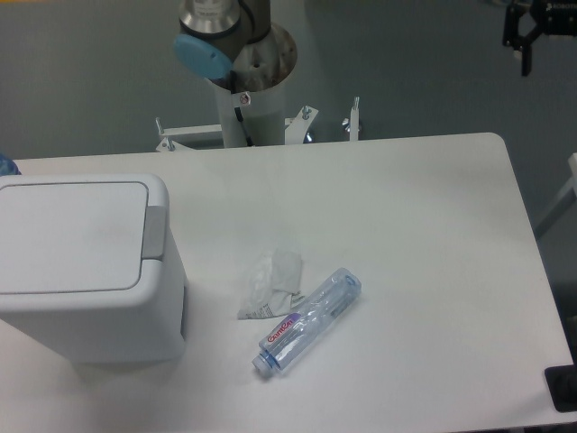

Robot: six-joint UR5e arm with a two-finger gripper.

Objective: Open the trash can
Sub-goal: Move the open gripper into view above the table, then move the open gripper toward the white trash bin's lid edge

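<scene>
Table: a white rectangular tabletop [406, 225] with rounded corners is seen from above, with the arm's base column mounted just behind its far edge.
Trash can: a large white boxy plastic trash can [86, 266] with rounded corners stands at the left of the table; its flat rectangular lid [72, 236] is lying shut, and the small grey push tab [156, 231] sits on the lid's right edge.
Bottle: a clear plastic bottle [309, 321] is lying on its side near the middle of the table, apart from the can.
Wrapper: a crumpled white wrapper [273, 285] rests just beside the bottle, possibly touching it.
Gripper: a dark two-finger gripper [525, 36] is seen at the top right corner, well away from the can; it is wide open, and nothing is seen held.
Progress: the task is judged not yet begun.
Risk: the tab is narrow, so a press landing on the lid or the rim beside it would probably leave the lid latched; a sideways push could slide the can; a low sweep across the table could knock the bottle rolling.
</scene>
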